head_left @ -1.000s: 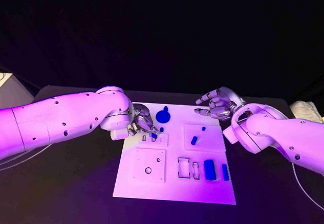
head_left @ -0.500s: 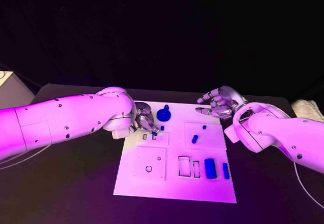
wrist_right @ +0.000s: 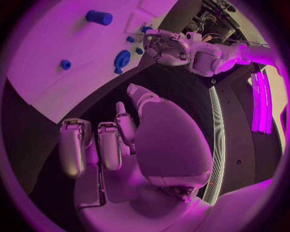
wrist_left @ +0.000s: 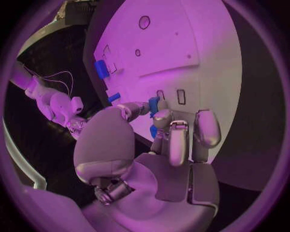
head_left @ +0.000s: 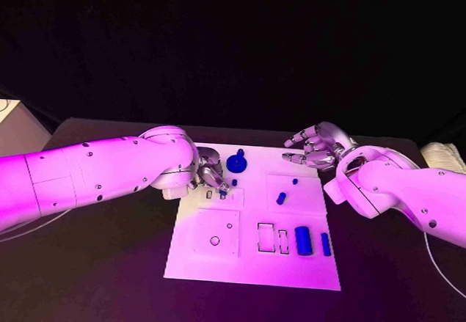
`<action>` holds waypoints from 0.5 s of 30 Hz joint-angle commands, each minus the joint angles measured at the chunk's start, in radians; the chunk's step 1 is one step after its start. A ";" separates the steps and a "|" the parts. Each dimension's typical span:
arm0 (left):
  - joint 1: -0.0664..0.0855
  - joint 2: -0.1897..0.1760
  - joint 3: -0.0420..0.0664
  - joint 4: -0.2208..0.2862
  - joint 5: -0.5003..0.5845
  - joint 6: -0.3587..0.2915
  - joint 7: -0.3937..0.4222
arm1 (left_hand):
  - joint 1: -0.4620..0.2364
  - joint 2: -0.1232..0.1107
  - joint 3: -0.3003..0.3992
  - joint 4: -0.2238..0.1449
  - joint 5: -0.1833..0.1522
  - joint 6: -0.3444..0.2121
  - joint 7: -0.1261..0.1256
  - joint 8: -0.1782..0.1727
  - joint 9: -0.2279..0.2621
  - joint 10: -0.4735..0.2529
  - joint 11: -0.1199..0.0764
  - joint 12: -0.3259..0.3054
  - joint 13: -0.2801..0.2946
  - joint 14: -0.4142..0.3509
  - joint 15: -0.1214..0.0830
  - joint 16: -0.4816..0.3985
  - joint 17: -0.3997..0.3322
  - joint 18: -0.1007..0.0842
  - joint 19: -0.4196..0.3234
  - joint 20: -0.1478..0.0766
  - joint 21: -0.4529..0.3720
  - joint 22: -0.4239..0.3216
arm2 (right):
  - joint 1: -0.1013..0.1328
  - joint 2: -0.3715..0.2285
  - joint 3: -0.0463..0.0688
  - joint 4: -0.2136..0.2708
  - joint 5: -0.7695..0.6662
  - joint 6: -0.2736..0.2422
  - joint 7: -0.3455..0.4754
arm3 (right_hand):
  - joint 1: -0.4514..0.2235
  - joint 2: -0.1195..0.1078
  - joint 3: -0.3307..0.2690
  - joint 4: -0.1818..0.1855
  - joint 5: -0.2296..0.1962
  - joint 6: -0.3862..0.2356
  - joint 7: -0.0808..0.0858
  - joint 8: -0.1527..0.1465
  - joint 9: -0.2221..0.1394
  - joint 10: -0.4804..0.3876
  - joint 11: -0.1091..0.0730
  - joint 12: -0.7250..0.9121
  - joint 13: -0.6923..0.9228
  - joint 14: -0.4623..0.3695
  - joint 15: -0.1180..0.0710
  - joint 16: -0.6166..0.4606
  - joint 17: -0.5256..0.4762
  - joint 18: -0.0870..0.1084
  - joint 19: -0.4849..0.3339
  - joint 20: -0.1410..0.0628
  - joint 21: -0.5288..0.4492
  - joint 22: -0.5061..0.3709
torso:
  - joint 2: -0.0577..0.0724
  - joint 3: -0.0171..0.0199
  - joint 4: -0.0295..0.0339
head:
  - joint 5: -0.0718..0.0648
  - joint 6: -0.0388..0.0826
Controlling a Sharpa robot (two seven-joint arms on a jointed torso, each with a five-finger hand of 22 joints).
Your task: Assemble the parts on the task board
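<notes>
- Board: one white task board at the middle of the black table, long side running away from the robot.
- Blue parts countable in head view: one round gear-like piece at the far end of the board; one small peg and one short bar in the right-hand square panel; one thick cylinder and one thinner bar side by side on the near right; one small piece just beside the left hand's fingertips.
- Empty cut-outs: two upright rectangular slots left of the thick cylinder; two round holes in the near-left square panel.
- Left hand: over the board's far-left area, fingers curled together; left wrist view shows a small blue part pinched at the fingertips, close above two small slots.
- Right hand: hovering off the board's far-right corner, fingers apart and loosely bent, holding nothing; clear of all parts.
- Table: black, matte; pale cloth-like object at its far-right edge.
- Room: dark behind the table.
</notes>
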State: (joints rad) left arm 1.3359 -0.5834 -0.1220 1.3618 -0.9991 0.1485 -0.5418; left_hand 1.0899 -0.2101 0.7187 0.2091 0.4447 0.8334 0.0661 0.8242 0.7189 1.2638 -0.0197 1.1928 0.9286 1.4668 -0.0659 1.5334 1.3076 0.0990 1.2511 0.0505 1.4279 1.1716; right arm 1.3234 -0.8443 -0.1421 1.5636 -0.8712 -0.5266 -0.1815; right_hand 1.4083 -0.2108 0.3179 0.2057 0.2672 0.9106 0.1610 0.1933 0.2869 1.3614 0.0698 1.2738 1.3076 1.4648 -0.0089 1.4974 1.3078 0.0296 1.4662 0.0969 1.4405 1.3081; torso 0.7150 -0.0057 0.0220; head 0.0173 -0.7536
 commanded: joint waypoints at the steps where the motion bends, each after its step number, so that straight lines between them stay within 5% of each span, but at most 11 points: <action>1: -0.001 0.001 -0.001 0.005 -0.015 0.029 -0.006 | -0.008 0.005 0.194 -0.202 0.003 0.019 -0.011 0.004 0.000 0.006 0.002 0.002 -0.001 0.077 -0.006 0.003 0.171 -0.010 0.009 -0.001 0.005 0.001 | -0.001 0.001 0.000 0.002 -0.002 0.016 0.004 | -0.008 -0.002 0.003 0.001 0.007 -0.007 -0.001 0.005 -0.001 -0.005 0.002 -0.006 0.016 0.068 0.006 -0.007 0.121 0.006 0.033 0.004 -0.005 0.172 | 0.000 -0.0001 0.0002 | 0.001 -0.001; 15: -0.001 -0.003 -0.005 0.013 -0.022 0.045 -0.014 | -0.008 0.006 0.195 -0.203 0.005 0.020 -0.012 0.004 0.001 0.007 0.001 0.001 -0.002 0.077 -0.007 0.003 0.171 -0.010 0.009 -0.001 0.005 0.001 | -0.002 0.001 0.000 0.001 -0.002 0.018 0.004 | -0.011 -0.003 0.004 0.003 0.008 -0.007 -0.002 0.006 -0.001 -0.005 0.002 -0.005 0.016 0.068 0.006 -0.007 0.121 0.006 0.033 0.004 -0.005 0.171 | 0.000 -0.0010 0.0003 | 0.003 -0.004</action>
State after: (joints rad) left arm 1.3353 -0.5875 -0.1271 1.3712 -1.0132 0.1697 -0.5520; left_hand 1.0807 -0.2192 0.7692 0.1586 0.4448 0.8337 0.0657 0.8228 0.7180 1.2636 -0.0195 1.1928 0.9278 1.4668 -0.0658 1.5333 1.3075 0.0991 1.2546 0.0467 1.4279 1.1725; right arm 1.3226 -0.8435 -0.1423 1.5638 -0.8710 -0.5236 -0.1817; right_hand 1.4078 -0.2113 0.3179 0.2057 0.2717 0.9108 0.1608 0.1932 0.2869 1.3613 0.0698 1.2738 1.3075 1.4648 -0.0089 1.4974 1.3076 0.0296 1.4662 0.0969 1.4405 1.3078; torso 0.7150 -0.0064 0.0222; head 0.0198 -0.7566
